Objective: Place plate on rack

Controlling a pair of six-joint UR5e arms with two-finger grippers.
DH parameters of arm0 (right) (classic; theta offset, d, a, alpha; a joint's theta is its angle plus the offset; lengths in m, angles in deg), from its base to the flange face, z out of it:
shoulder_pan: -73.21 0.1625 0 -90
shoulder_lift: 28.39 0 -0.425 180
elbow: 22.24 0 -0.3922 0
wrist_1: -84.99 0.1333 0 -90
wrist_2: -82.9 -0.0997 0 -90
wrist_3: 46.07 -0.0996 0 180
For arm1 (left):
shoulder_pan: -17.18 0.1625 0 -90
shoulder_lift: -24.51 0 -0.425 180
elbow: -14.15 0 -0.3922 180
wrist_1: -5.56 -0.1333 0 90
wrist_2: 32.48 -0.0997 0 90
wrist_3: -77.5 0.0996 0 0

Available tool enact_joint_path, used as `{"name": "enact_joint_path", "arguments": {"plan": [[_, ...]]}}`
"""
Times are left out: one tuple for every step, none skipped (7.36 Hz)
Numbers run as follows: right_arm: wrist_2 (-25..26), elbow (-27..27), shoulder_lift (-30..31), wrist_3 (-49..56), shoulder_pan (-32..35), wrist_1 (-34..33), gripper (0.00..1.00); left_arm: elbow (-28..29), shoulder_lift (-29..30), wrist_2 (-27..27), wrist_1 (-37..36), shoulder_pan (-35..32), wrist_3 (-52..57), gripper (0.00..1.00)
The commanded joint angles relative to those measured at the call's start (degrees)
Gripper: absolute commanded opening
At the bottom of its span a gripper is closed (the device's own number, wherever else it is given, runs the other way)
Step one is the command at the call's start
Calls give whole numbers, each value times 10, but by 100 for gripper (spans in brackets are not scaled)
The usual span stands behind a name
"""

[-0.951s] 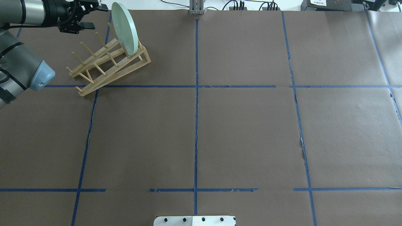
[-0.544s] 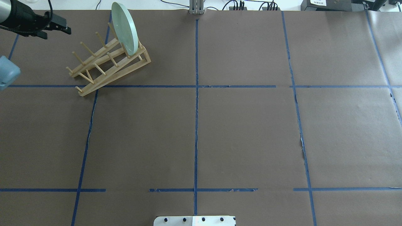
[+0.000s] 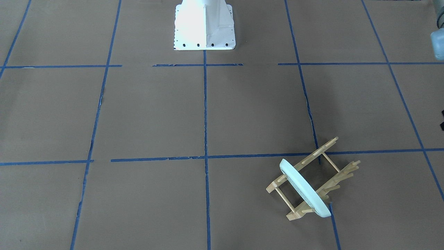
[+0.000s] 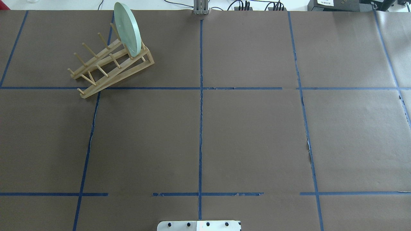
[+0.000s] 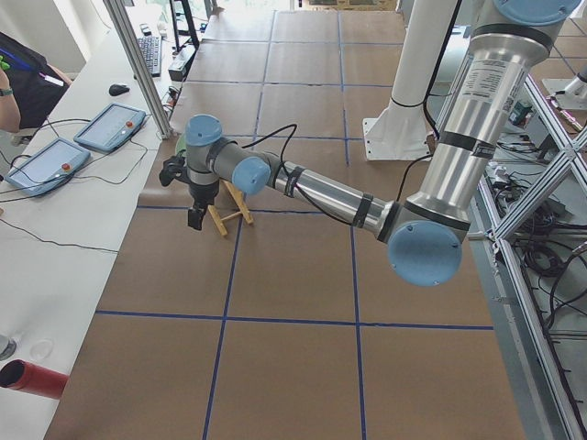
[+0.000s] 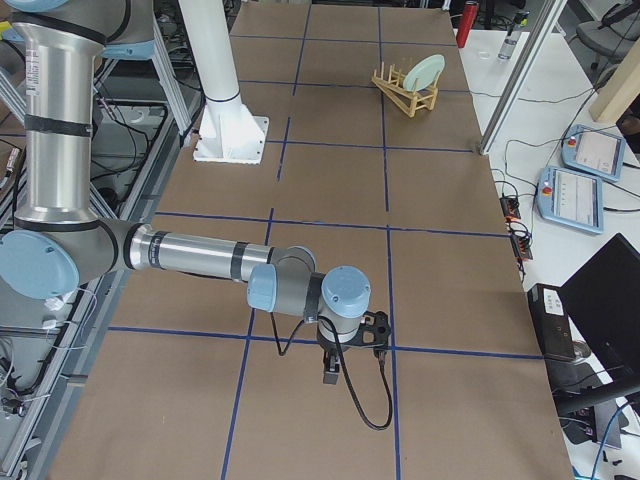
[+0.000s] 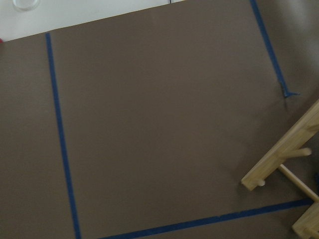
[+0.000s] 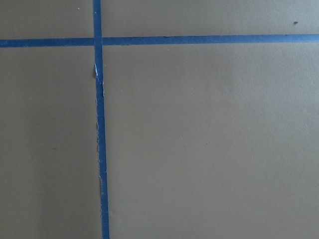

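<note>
The pale mint-green plate (image 4: 127, 29) stands on edge between the pegs at the far end of the light-wood rack (image 4: 106, 65), at the table's far left. Both also show in the front-facing view, plate (image 3: 305, 189) and rack (image 3: 333, 172). My left gripper (image 5: 195, 216) hangs just beside the rack's near end (image 5: 229, 213), apart from the plate; it is open. Its wrist view shows only the rack's end (image 7: 284, 159). My right gripper (image 6: 335, 372) hovers over bare paper far from the rack; it is open.
Brown paper with blue tape lines (image 4: 200, 106) covers the table. The white robot base (image 3: 204, 26) stands at the near middle. Tablets (image 5: 110, 126) and cables lie on the white bench past the table's far edge. A red cylinder (image 5: 32, 379) lies off the left end.
My left arm has drawn back to the left and gone out of the overhead view. The plate and the rack have not moved.
</note>
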Motion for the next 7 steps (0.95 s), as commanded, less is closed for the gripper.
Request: {"name": "enact_joint_path", "arguments": {"plan": [[0,0,0,0,0,0,100,19,-73,95,2,-74,35,100],[0,0,0,0,0,0,100,17,-91,95,3,-74,35,100],[0,0,0,0,0,0,100,14,-105,94,4,-73,35,100],[0,0,0,0,-1,0,100,14,-104,93,6,-72,35,100],[0,0,0,0,-1,0,100,14,-102,92,9,-72,36,100],[0,0,0,0,-1,0,100,17,-104,83,8,-72,36,100],[0,0,0,0,-1,0,100,22,-103,82,6,-71,35,100]]}}
